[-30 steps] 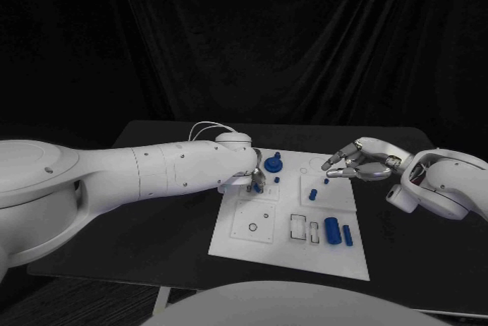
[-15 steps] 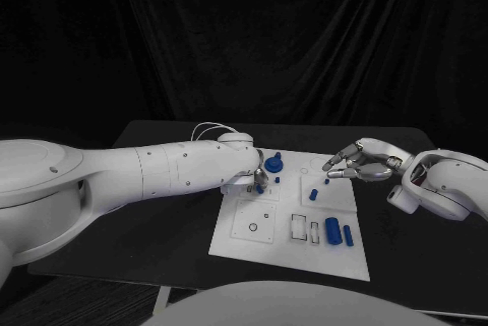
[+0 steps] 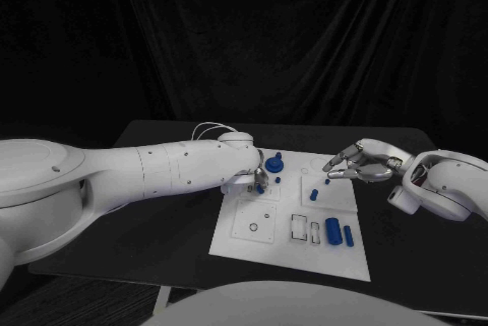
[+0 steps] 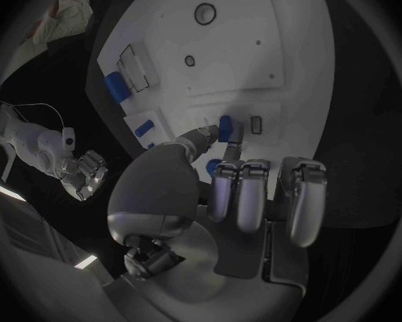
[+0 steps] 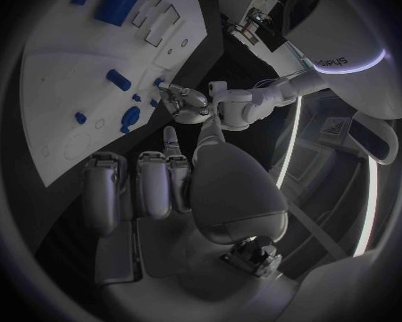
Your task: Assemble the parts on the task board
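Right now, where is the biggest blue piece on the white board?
In the head view, the big blue cylinder lies near the task board's front right corner, between an empty slot and a thinner blue piece.

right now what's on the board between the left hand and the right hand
In the head view, between the left hand and right hand lies a stretch of task board holding a small blue part; a blue knob-like part stands beside the left hand.

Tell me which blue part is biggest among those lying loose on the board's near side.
The thick blue cylinder near the task board front edge; the slim part beside it is thinner.
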### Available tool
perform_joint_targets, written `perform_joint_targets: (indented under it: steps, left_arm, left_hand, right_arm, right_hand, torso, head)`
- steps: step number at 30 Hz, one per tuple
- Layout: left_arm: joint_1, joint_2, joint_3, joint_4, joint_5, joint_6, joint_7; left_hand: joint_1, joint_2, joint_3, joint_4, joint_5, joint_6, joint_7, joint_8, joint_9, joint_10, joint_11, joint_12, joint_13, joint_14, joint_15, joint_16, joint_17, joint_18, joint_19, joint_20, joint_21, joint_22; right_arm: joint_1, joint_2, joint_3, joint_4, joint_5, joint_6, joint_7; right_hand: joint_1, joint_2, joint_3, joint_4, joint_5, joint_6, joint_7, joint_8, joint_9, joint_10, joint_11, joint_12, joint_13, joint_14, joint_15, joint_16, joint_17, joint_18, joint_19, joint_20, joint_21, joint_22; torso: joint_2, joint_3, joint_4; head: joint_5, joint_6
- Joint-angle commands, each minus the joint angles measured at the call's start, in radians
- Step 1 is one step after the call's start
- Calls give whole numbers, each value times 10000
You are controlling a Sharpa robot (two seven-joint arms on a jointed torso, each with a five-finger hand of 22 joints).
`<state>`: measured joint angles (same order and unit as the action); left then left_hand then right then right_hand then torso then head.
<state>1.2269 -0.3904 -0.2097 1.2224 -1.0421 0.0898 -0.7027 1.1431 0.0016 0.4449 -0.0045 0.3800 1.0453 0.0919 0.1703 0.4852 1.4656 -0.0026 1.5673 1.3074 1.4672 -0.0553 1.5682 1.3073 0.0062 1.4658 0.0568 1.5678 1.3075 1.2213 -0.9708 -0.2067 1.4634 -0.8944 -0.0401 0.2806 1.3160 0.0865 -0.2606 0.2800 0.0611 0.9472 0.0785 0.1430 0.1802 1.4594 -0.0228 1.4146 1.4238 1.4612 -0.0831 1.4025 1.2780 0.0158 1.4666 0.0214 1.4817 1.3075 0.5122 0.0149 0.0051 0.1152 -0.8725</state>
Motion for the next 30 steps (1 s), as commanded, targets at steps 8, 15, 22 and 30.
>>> perform_joint_targets:
  steps: [8,15,22,30]
  left_arm:
    - [-89,41,-23,-10,186,190,-347]
    - [-98,50,-23,-20,185,194,-340]
    - [-105,52,-23,-45,185,204,-338]
    - [-110,35,-23,-101,185,221,-344]
  left_hand:
    - [-312,-33,-765,612,-1465,170,-234,-238,-190,1052,-75,35,2634,1036,-85,26,2635,-50,1020,-82,-2,2592]
    - [-650,-119,-1305,1203,-2160,154,-173,-437,-370,1052,-25,35,2634,1036,-51,26,2635,-42,1002,-59,-24,2566]
    - [-846,-168,-1657,1585,-2440,206,-154,-532,-467,1052,-4,35,2634,1036,-32,26,2635,-35,985,-38,-44,2543]
    - [-889,-148,-1755,1708,-2399,216,-149,-567,-498,1052,-1,35,2634,1036,-31,26,2635,-8,922,-35,-116,2456]
  right_arm:
    - [-34,-10,6,-22,15,141,-160]
    - [-48,-8,6,-33,15,169,-155]
    - [-69,-9,6,-57,15,211,-155]
    - [-94,-22,6,-73,15,248,-162]
  right_hand:
    - [92,6,-3,-75,50,7,22,-19,-17,438,17,-53,-648,559,-10,-69,-20,88,597,59,-42,2307]
    - [98,6,-5,-78,51,1,23,-22,-19,439,17,-48,-643,560,-10,-66,-17,88,597,60,-42,2307]
    - [108,9,-8,-82,54,-8,24,-27,-22,440,16,-45,-640,556,-10,-77,-35,89,596,60,-43,2306]
    - [108,9,-8,-82,54,-8,24,-27,-22,440,16,-45,-640,556,-10,-77,-35,89,596,60,-43,2306]
  torso:
    - [-1,1,-1]
    - [-2,0,2]
    - [-2,1,0]
    - [2,0,-1]
  head:
    - [2,-2]
    - [-8,-2]
    - [-13,-2]
    - [-46,-2]
